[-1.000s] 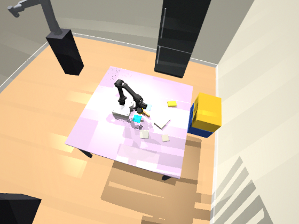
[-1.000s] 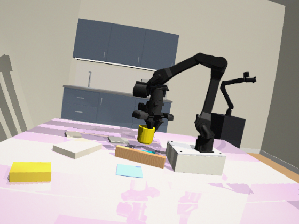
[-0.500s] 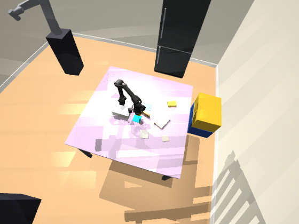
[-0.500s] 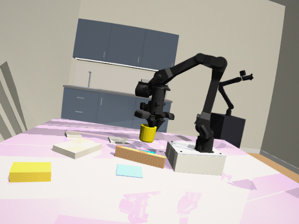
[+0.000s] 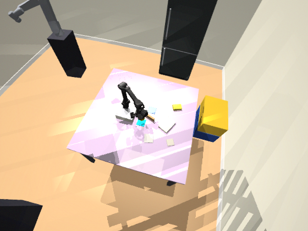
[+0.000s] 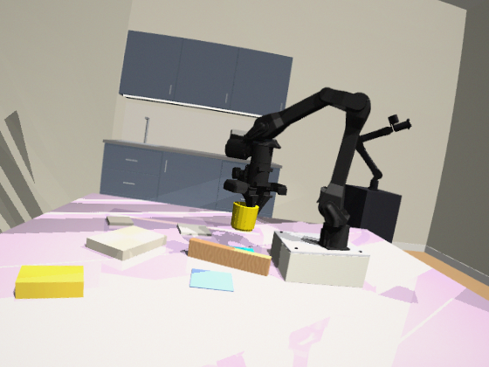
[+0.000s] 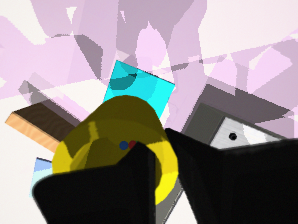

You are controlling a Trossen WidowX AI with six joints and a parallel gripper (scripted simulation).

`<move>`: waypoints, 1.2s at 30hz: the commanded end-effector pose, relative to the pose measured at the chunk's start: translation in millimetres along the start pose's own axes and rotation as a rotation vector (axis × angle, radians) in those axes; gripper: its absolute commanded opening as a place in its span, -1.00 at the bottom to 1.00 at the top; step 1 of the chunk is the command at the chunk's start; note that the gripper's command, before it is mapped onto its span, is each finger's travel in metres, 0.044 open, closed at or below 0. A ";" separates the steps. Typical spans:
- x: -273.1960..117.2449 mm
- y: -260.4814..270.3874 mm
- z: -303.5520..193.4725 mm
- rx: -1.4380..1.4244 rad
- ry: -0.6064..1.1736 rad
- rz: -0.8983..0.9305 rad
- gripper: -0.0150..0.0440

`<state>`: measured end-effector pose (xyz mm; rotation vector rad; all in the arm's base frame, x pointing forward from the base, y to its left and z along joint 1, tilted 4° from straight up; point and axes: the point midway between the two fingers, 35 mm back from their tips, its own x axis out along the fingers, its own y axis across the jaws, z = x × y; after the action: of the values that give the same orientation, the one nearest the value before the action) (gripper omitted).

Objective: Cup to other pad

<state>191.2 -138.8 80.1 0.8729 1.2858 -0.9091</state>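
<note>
A yellow cup (image 6: pixel 244 217) (image 7: pixel 125 112) hangs upright in the air above the table. My gripper (image 6: pixel 257 207) (image 7: pixel 158 134) is shut on its wall, one finger inside and one outside. A blue marble (image 7: pixel 123 145) and a red marble (image 7: pixel 132 144) lie inside the cup. The cyan pad (image 5: pixel 141 124) (image 6: pixel 244 249) (image 7: pixel 142 87) lies below, partly hidden by the cup in the wrist view. The light blue pad (image 5: pixel 152 110) (image 6: pixel 211 280) (image 7: pixel 41 177) lies on the other side of the wooden bar (image 5: pixel 150 118) (image 6: pixel 229 256) (image 7: pixel 37 122).
The arm's pale base box (image 6: pixel 323 266) (image 7: pixel 250 135) stands beside the cyan pad. A cream block (image 5: pixel 166 126) (image 6: pixel 127 241) and a yellow block (image 5: pixel 177 107) (image 6: pixel 50 281) lie farther off. Two flat pale tiles, one nearer (image 5: pixel 148 138) (image 6: pixel 194 230) and one farther (image 5: pixel 170 142) (image 6: pixel 120 221), also lie there.
</note>
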 end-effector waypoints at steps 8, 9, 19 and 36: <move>5.3 -5.1 3.8 -0.001 0.000 0.002 -0.49; 6.7 -5.1 3.9 -0.001 0.000 0.002 -0.49; 21.8 -5.7 4.9 -0.001 0.000 0.002 -0.49; 49.5 -6.9 5.9 -0.001 0.000 0.002 -0.49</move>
<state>190.0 -150.0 35.8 0.8730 1.2845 -0.9112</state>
